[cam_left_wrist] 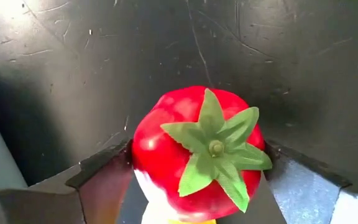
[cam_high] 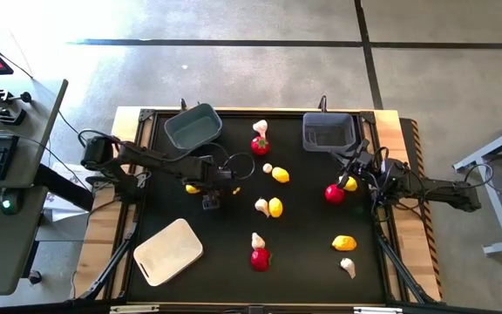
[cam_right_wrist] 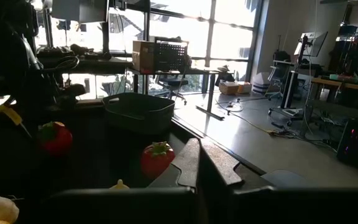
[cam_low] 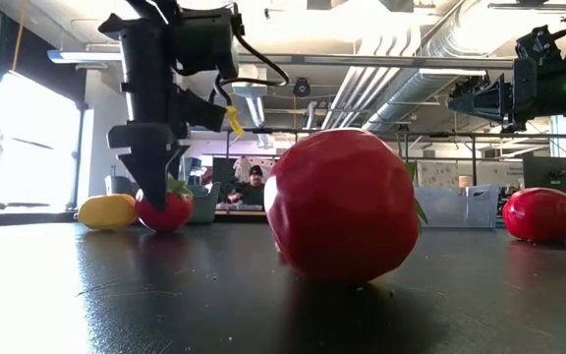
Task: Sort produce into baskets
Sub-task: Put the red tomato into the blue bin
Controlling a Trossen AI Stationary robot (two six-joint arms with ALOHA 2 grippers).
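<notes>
A red tomato with a green top (cam_left_wrist: 197, 155) sits on the black table between the fingers of my left gripper (cam_low: 155, 192), which points down at the table's left middle (cam_high: 210, 202) and hides it from above. A yellow lemon (cam_low: 106, 211) lies beside it. My right gripper (cam_high: 358, 172) hangs shut and empty above the table's right side, over a red tomato (cam_high: 335, 193) and a lemon (cam_high: 349, 183). The grey-blue bin (cam_high: 193, 126), dark grey bin (cam_high: 328, 131) and cream tray (cam_high: 169, 251) stand empty. My left gripper pinches the tomato by its two opposite round sides (cam_left_wrist: 138, 155), one finger on each. The fingers come from above, pointing down. The tomato stands upright, green top up, and its underside seems to rest on the table (cam_low: 165, 228).
Loose produce lies on the table: a tomato (cam_high: 260, 145) and garlic (cam_high: 261, 128) at the far middle, garlic and lemons (cam_high: 275, 207) in the centre, a tomato (cam_high: 260, 258) near the front, and a lemon (cam_high: 344, 242) and garlic (cam_high: 348, 267) at the front right.
</notes>
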